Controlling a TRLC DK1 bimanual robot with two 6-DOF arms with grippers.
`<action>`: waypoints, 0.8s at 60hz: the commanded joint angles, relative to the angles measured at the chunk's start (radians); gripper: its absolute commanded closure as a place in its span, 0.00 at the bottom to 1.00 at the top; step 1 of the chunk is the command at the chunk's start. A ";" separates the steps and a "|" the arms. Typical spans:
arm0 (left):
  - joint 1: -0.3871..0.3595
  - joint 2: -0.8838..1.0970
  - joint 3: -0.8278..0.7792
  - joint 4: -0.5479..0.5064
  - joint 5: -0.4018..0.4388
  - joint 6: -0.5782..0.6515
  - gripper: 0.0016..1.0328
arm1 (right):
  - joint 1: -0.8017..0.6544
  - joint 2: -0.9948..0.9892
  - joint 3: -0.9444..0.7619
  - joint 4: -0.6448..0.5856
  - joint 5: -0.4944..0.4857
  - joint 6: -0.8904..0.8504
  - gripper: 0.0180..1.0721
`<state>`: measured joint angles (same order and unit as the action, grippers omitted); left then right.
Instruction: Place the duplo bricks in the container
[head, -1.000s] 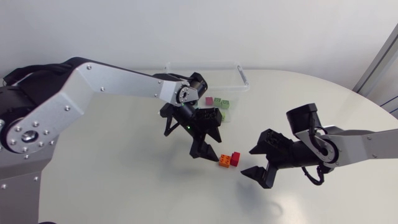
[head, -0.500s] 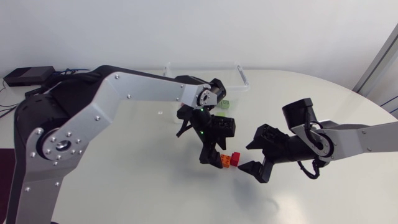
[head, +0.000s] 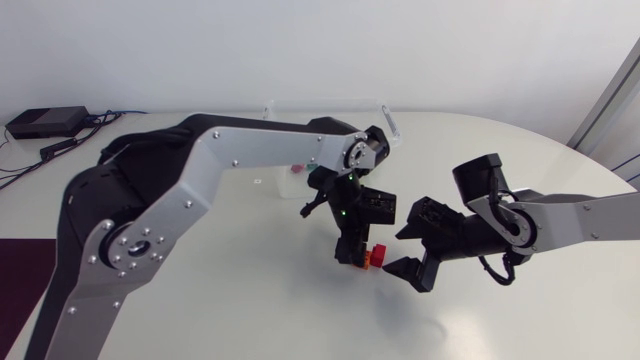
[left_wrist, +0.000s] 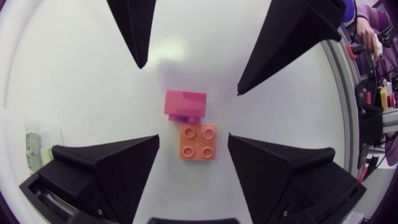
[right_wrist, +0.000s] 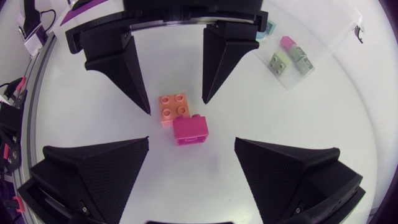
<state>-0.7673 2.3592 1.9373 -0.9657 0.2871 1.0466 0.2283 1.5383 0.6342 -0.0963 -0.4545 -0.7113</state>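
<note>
Left gripper (left_wrist: 194, 140), open, has swung to straddle orange duplo brick (left_wrist: 199, 142), grasp ready; right gripper (head: 398, 252) open at 3 o'clock

No legible text, labels or numbers anywhere.

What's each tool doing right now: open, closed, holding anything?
Left tool: open, straddling the orange brick, not gripping it.
Right tool: open, holding nothing, with the red brick under it.
</note>
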 joint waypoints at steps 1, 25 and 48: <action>-0.012 0.048 0.042 -0.047 -0.023 -0.011 0.38 | -0.001 -0.012 0.019 -0.020 0.005 -0.014 0.05; -0.046 0.137 0.189 -0.171 -0.098 -0.042 0.50 | -0.004 -0.018 0.024 -0.031 0.005 -0.013 0.05; -0.041 0.058 0.049 -0.077 -0.101 -0.071 0.80 | -0.038 0.016 0.021 -0.013 -0.023 -0.034 0.05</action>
<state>-0.8192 2.4542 2.0628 -1.0634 0.1638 0.9901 0.2066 1.5337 0.6495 -0.1078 -0.4648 -0.7120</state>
